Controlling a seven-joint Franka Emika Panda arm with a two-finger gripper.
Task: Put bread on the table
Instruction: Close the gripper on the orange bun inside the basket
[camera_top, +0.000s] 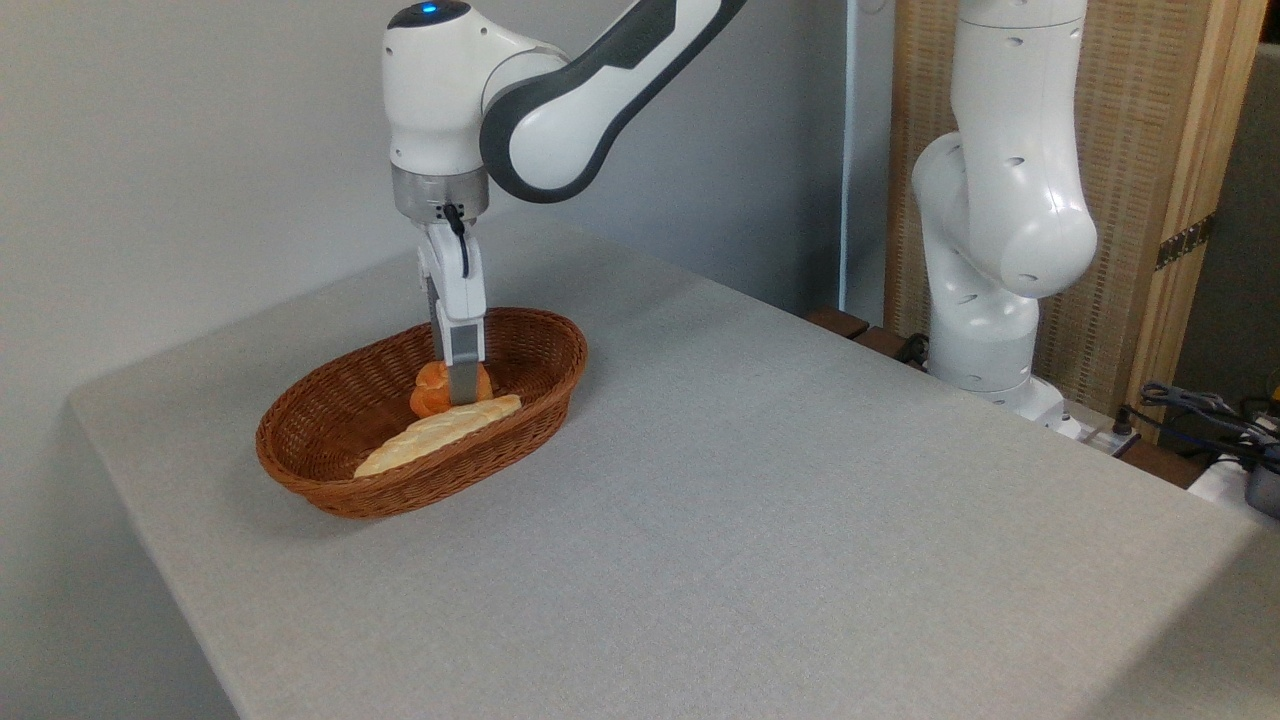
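**benchnoob:** Nearest the camera it's all bare grey table, right? So how far along are you?

**me:** Barely started, I'd say. The orange bun sits in the wicker basket, not on the table yet. My gripper is down inside the basket with a finger right at the bun. From this angle I see one finger edge-on, so I can't tell if it's pinching the bun or spread around it.

**benchnoob:** What's left then?

**me:** Get a firm hold if I haven't, lift over the rim, set it on the table. The long pale braided loaf lies just in front of the bun, touching or nearly so, so I'd go straight up.

**benchnoob:** Room?

**me:** Plenty to the right and front of the basket. The left edge is near, and the arm's base stands at the far right.
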